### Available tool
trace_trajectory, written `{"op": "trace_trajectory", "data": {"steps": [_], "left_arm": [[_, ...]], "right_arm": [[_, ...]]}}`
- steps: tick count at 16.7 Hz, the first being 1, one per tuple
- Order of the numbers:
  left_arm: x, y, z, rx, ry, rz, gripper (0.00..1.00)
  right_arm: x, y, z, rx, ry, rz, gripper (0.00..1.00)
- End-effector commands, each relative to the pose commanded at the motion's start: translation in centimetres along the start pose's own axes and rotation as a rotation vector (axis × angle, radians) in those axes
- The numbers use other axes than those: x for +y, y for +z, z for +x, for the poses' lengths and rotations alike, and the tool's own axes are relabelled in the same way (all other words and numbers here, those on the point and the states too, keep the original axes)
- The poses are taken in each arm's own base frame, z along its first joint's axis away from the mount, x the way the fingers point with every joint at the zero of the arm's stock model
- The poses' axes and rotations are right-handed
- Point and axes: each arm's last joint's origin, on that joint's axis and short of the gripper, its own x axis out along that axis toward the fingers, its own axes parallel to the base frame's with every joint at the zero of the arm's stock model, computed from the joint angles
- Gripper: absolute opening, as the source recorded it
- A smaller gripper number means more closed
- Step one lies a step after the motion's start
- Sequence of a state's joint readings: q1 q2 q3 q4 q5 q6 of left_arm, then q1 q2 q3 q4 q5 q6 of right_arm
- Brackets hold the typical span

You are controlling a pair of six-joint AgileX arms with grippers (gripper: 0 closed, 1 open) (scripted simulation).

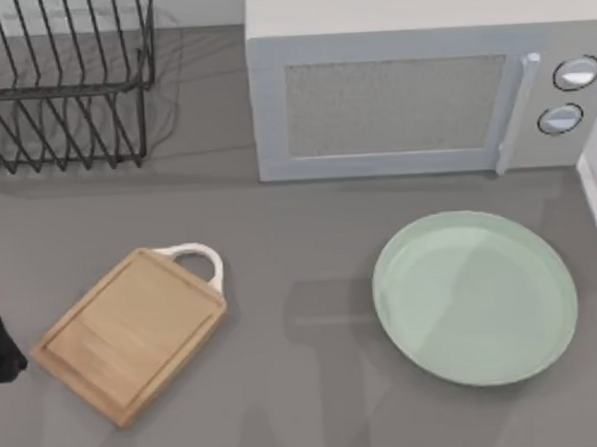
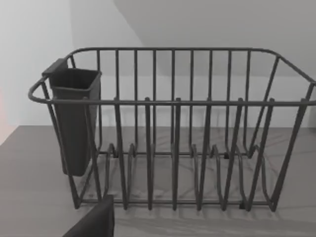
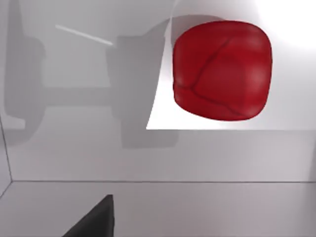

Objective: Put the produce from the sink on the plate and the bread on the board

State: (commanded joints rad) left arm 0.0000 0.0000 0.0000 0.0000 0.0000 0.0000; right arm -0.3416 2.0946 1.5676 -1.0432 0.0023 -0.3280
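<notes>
The right arm is hanging over the sink (image 3: 148, 148), its wrist camera looking down on the red produce (image 3: 222, 69) lying on the pale basin floor, presumably lining up a pick. I cannot tell how its claw stands. The plate (image 1: 541, 261) and board (image 1: 134, 327) are waiting bare on the counter, while the left arm is idling at the counter's left edge, facing the dish rack (image 2: 173, 128).

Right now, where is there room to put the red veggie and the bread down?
The green plate is bare, so the red veggie fits there. The wooden board is bare too. Grey counter lies open between them. It's crowded at the back, by the dish rack and microwave.
</notes>
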Motion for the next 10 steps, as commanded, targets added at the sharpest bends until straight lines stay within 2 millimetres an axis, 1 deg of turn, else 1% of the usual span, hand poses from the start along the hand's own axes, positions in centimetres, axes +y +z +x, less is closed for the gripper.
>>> {"op": "trace_trajectory", "data": {"steps": [1, 3, 7, 10], "left_arm": [[0.0, 0.0, 0.0, 0.000, 0.000, 0.000, 1.00], [0.0, 0.0, 0.0, 0.000, 0.000, 0.000, 1.00], [0.0, 0.0, 0.0, 0.000, 0.000, 0.000, 1.00], [0.0, 0.0, 0.0, 0.000, 0.000, 0.000, 1.00]], "right_arm": [[0.0, 0.1, 0.5, 0.003, 0.001, 0.000, 1.00], [-0.1, 0.3, 2.5, 0.007, 0.002, 0.001, 1.00], [-0.4, 0.8, 8.8, -0.013, -0.004, 0.002, 1.00], [-0.3, 0.4, 13.2, -0.012, -0.004, 0.004, 1.00]]}}
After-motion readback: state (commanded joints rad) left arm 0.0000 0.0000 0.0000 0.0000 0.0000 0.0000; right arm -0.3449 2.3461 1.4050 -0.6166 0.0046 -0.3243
